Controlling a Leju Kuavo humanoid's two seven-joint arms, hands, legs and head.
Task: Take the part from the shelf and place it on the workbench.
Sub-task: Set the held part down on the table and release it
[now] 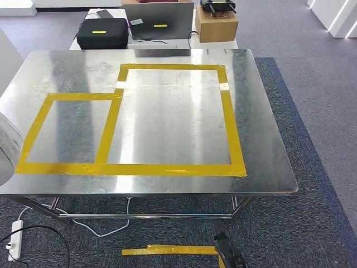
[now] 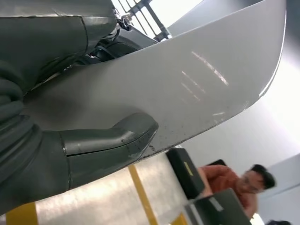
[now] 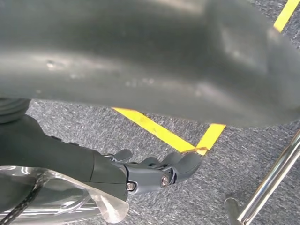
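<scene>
The part (image 2: 176,84) is a large, smooth, white curved panel. My left hand (image 2: 71,154) grips it, with the thick grey thumb pressed against its face near the edge. In the head view a rounded end of the part (image 1: 7,146) shows at the far left, beside the workbench's left edge. The steel workbench (image 1: 261,134) lies ahead, marked with a small and a large rectangle of yellow tape. My right hand (image 1: 229,254) hangs low in front of the bench over the carpet. Its fingers (image 3: 176,166) are stretched out and hold nothing.
Behind the bench stand a black case (image 1: 102,32), a laptop (image 1: 159,21) and a cardboard box (image 1: 216,23). A power strip (image 1: 15,239) with cables and a strip of yellow tape (image 1: 168,249) lie on the carpet. A person (image 2: 244,180) sits beyond the bench.
</scene>
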